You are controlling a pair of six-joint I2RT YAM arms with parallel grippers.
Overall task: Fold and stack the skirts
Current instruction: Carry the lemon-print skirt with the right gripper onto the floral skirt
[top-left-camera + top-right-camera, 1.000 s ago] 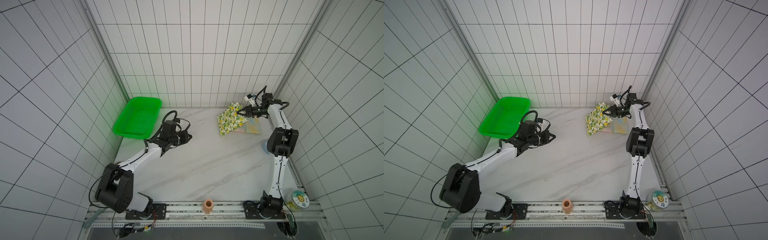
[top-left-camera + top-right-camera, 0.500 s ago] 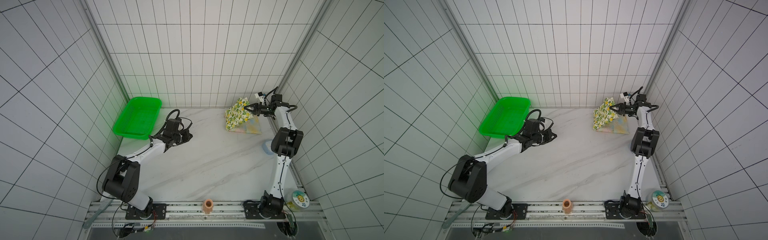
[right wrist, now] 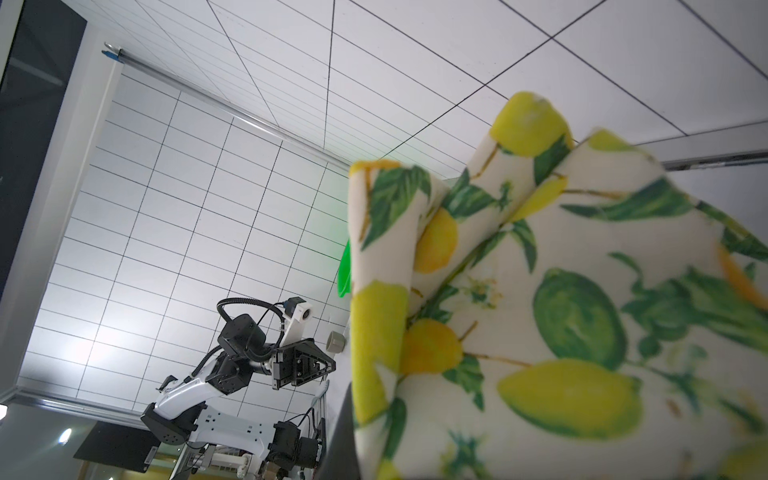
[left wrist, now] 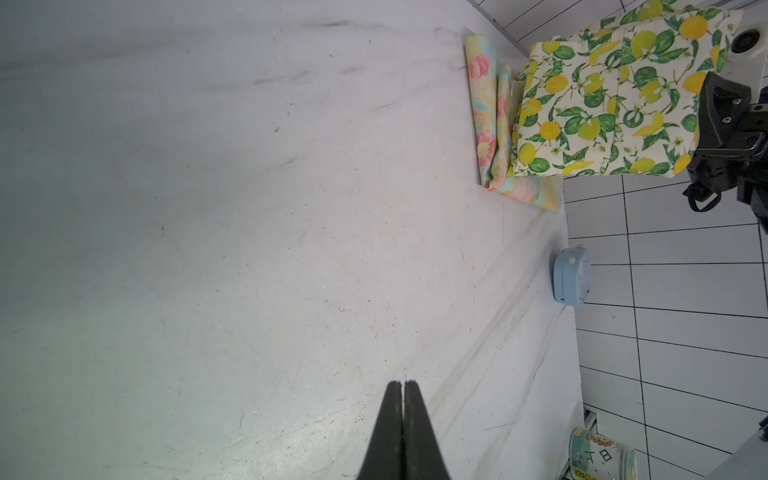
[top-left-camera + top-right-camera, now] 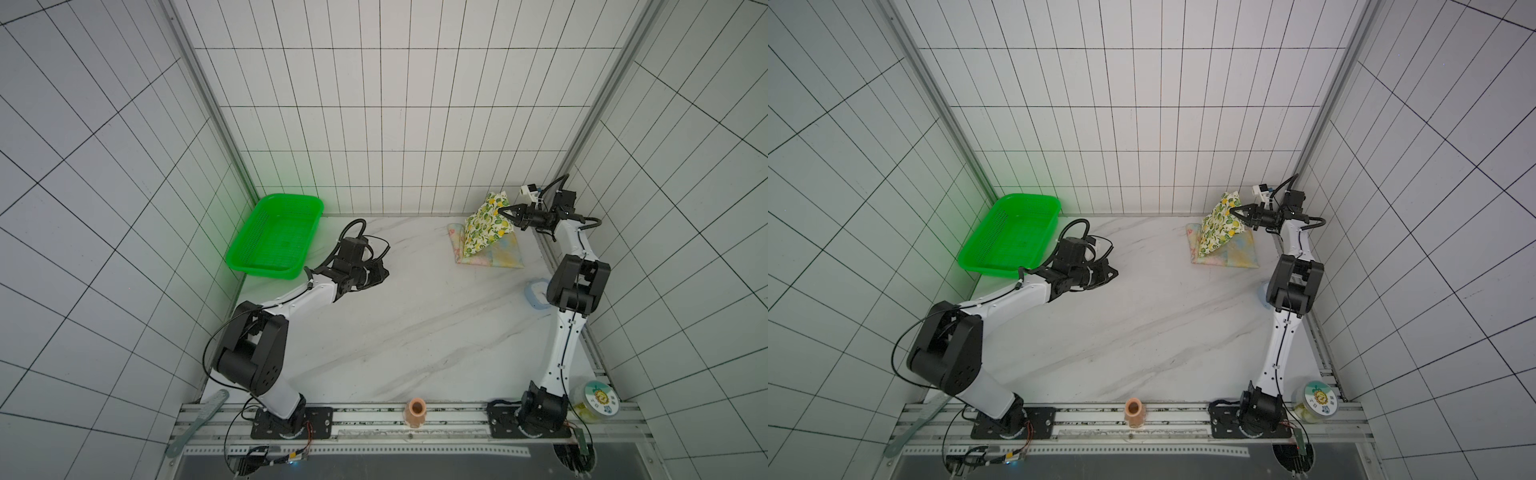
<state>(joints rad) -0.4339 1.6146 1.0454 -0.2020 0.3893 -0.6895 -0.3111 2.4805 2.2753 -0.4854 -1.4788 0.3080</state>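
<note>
- The lemon skirt (image 5: 485, 226) hangs in a peaked, partly folded drape at about 1 o'clock on the table (image 5: 415, 324). Its lower edge comes down on the pastel floral skirt (image 5: 500, 259), which lies folded flat beneath it.
- The right gripper (image 5: 503, 212) is clamped on the lemon skirt's upper corner, reaching in from 3 o'clock.
- The left gripper (image 4: 403, 399) has its jaws pressed together on nothing. It hovers over bare table near the middle, well to the right of the green basket (image 5: 286, 198).
- Risk: with only one pinch, the loose layers could fall open on lowering, so the fold is lost.
- Risk: the trailing edge touches the pastel skirt, so any sideways pull could drag or rumple it and leave the stack askew.
- Risk: the pile sits close to the back corner walls, which leaves the arm little room.
- Hidden: in the right wrist view the cloth (image 3: 561, 311) fills about the right half of the frame. The fingertips and the number of layers caught cannot be made out.
- Hidden: the small blue object (image 4: 571, 282) at 3 o'clock is partly covered by the right arm in both top views.
</note>
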